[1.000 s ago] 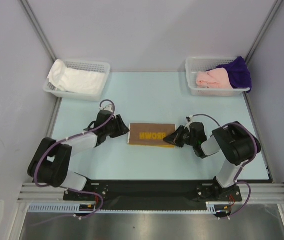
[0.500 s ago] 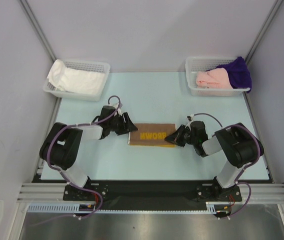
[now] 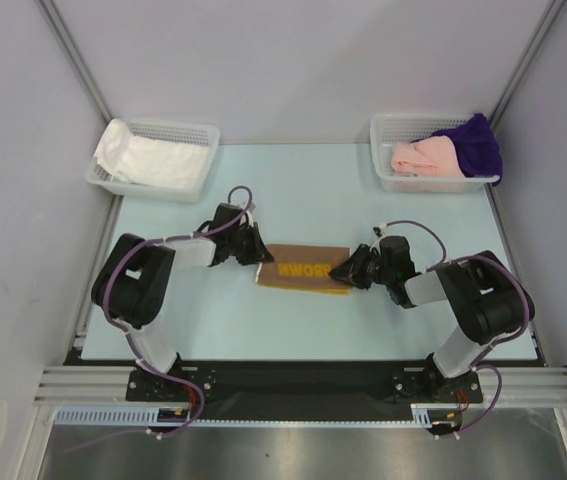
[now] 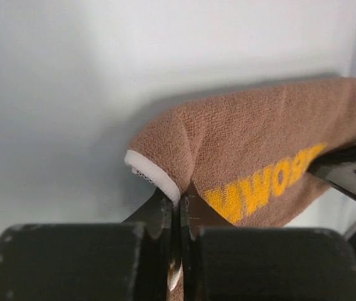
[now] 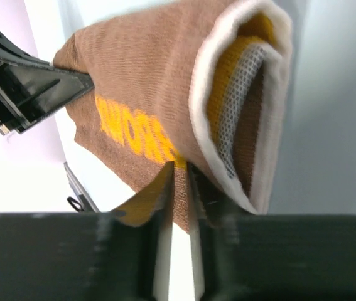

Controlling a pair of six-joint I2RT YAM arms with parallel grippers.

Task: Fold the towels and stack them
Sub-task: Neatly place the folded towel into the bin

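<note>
The brown towel (image 3: 305,268), a folded strip with yellow lettering on top, lies mid-table (image 3: 293,190). Its long axis runs left to right, straight between my two arms. My left gripper (image 3: 257,255) is pinched shut on the left short end, and my right gripper (image 3: 339,271) is opening, its fingers slightly apart, at the right end. Each arm has its own end, so neither is nearer. I judge the next fold means carrying one end along that axis onto the other.
</note>
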